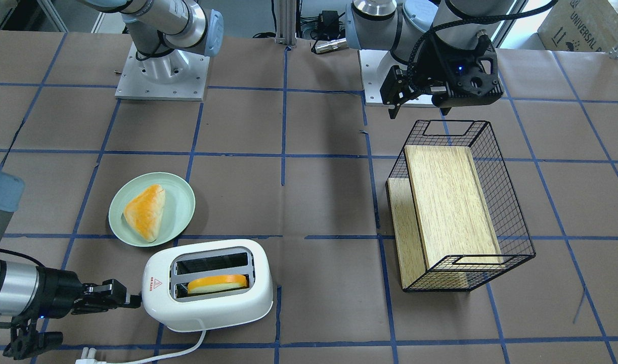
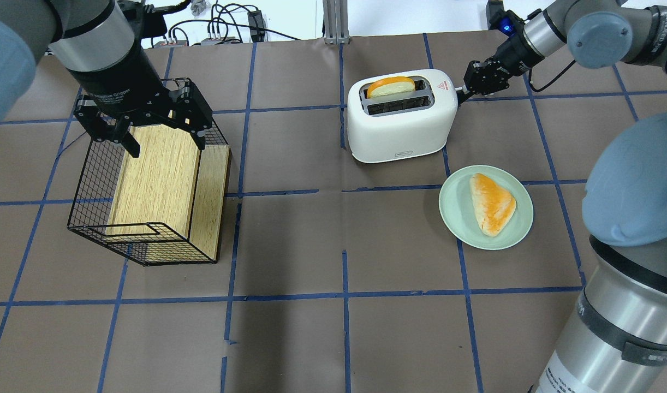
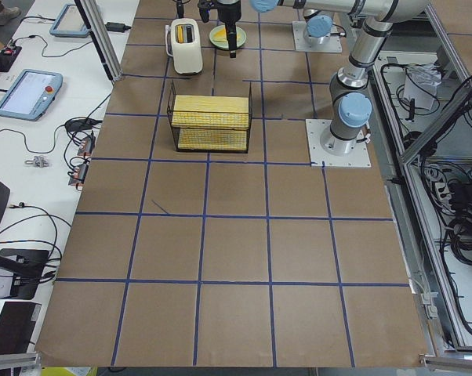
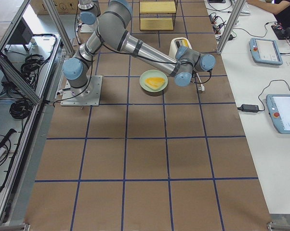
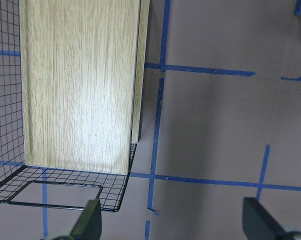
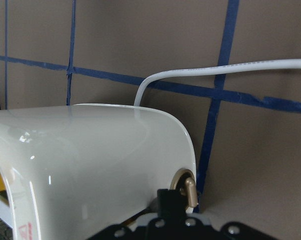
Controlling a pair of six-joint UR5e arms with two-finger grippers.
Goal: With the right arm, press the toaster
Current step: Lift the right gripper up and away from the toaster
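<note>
Left gripper point(image 2: 167, 146), fingers spread, hangs over the basket point(image 2: 90, 185) at 9 o'clock in the overhead view. Toaster point(image 2: 399, 125) stands at 1 o'clock; right gripper point(image 2: 467, 90), fingers together, touches its 3 o'clock end. Plate point(image 2: 453, 215) with pastry point(image 2: 492, 203) lies at its 5 o'clock.

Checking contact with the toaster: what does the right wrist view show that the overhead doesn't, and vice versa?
Right wrist only: a brass-coloured knob on the toaster's end, by the right gripper, and the cord. Overhead only: the plate with a pastry, the left gripper. Both: toaster, the bread slice in one slot, the wire basket and right gripper.
</note>
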